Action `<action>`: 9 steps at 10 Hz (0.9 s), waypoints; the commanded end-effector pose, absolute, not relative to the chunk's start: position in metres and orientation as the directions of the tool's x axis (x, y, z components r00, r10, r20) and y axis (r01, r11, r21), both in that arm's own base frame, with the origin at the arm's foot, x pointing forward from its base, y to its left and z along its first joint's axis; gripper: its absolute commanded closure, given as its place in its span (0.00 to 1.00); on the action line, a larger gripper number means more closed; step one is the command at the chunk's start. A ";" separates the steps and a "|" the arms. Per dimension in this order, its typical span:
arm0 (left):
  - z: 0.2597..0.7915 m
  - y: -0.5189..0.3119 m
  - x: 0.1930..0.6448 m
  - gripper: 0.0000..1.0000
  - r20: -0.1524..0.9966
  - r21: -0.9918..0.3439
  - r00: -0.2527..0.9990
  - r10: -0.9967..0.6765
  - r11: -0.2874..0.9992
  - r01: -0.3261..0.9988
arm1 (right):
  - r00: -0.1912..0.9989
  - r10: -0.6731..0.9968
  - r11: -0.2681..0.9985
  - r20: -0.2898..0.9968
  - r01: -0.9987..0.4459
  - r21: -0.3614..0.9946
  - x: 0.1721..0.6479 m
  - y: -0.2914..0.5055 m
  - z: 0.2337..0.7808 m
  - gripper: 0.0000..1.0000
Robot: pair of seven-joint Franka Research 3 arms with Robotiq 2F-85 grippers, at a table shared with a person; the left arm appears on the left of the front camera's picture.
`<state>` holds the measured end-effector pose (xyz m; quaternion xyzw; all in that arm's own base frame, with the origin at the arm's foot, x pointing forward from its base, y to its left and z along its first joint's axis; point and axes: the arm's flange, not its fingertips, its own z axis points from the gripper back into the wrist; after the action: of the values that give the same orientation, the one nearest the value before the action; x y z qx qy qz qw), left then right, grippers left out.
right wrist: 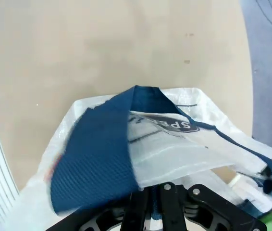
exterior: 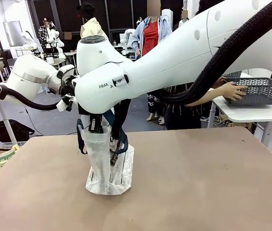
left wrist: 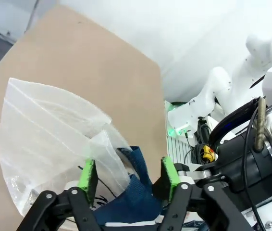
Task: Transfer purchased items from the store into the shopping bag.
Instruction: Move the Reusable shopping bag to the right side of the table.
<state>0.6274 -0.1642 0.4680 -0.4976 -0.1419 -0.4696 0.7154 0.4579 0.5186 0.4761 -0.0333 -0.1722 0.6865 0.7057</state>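
Front view has the shopping bag [exterior: 108, 166] standing on the brown table [exterior: 198, 183] with both arms at its mouth, while a person's hand [exterior: 232, 90] rests on a dark basket on the far white table. The right gripper [right wrist: 167, 204] is pinched on the bag's rim; the left gripper [left wrist: 129, 173] stands spread around a blue handle [left wrist: 136, 192] — not gripping. The step looks like holding the bag open — next, an item must come from the store.
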 end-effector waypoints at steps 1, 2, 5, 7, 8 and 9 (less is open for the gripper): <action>0.473 -0.165 0.627 0.23 0.705 -0.585 0.499 -0.504 -0.015 0.811 | -0.019 0.985 0.034 0.174 -0.954 -0.298 0.464 0.524 0.473 1.00; 0.473 -0.166 0.630 0.23 0.706 -0.591 0.491 -0.510 -0.043 0.805 | -0.019 0.985 0.034 0.174 -0.954 -0.298 0.464 0.525 0.473 1.00; 0.475 -0.176 0.630 0.23 0.687 -0.585 0.489 -0.537 -0.010 0.811 | -0.015 0.986 0.036 0.167 -0.954 -0.298 0.464 0.530 0.472 1.00; 0.479 -0.184 0.628 0.23 0.652 -0.568 0.495 -0.574 0.063 0.821 | -0.003 0.988 0.044 0.154 -0.954 -0.296 0.463 0.539 0.473 1.00; 0.481 -0.190 0.626 0.23 0.630 -0.554 0.503 -0.591 0.112 0.825 | -0.018 0.989 0.029 0.150 -0.952 -0.304 0.460 0.543 0.474 1.00; 0.482 -0.192 0.626 0.23 0.610 -0.554 0.521 -0.597 0.149 0.819 | -0.023 0.988 0.025 0.152 -0.952 -0.305 0.460 0.545 0.474 1.00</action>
<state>0.6275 -0.1882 0.4796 -0.4741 -0.1294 -0.4844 0.7237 0.4596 0.5334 0.4742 -0.0413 -0.1635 0.6945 0.6994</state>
